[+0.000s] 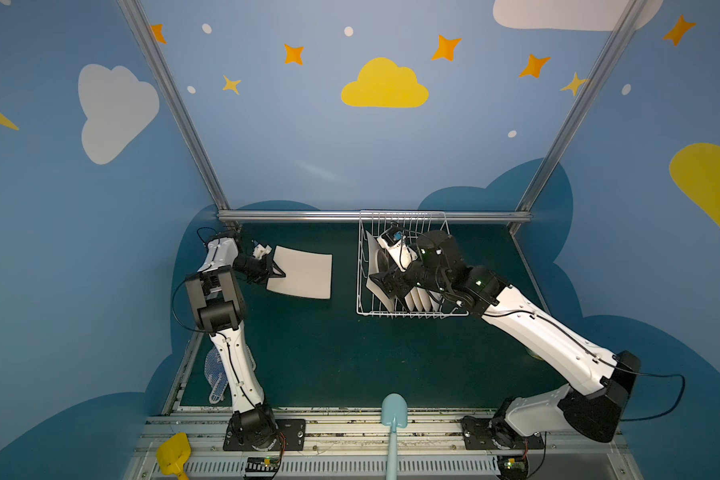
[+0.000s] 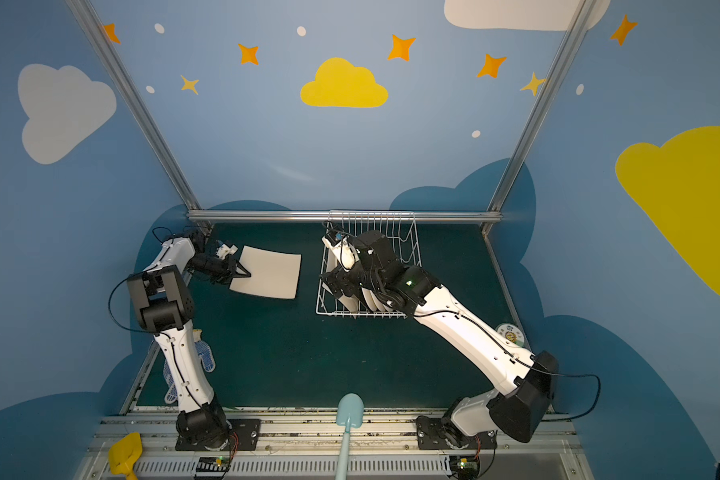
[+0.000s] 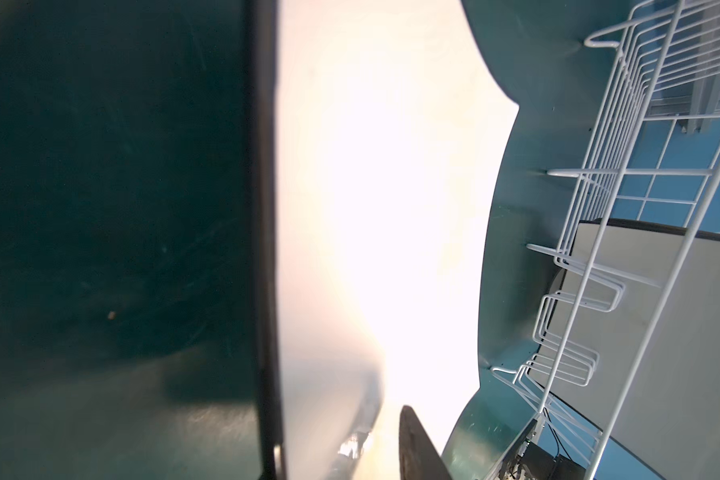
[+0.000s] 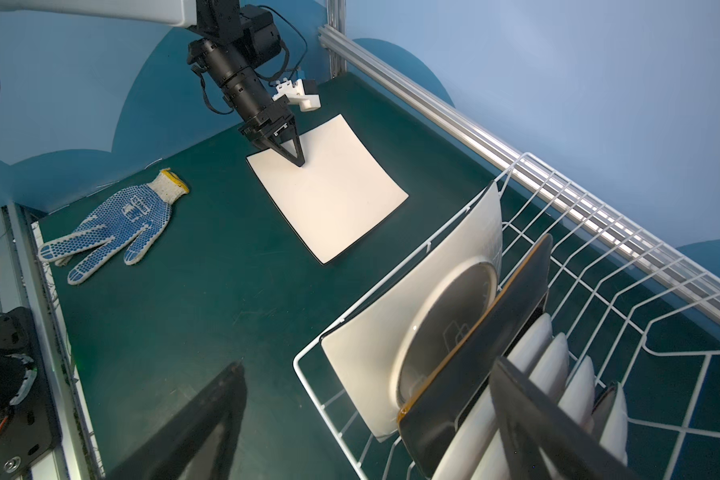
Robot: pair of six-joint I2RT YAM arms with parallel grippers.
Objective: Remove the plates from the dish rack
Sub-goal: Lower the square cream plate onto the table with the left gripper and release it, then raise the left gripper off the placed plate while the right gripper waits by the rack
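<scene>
Plates [image 4: 371, 345] stand on edge across the dish rack [image 1: 412, 314], faces sideways.

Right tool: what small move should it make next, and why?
Probably it should shift to straddle only the large cream-white square plate standing at the end of the white wire dish rack. The right tool hangs open astride that plate and the black square plate beside it, gripping nothing.
</scene>
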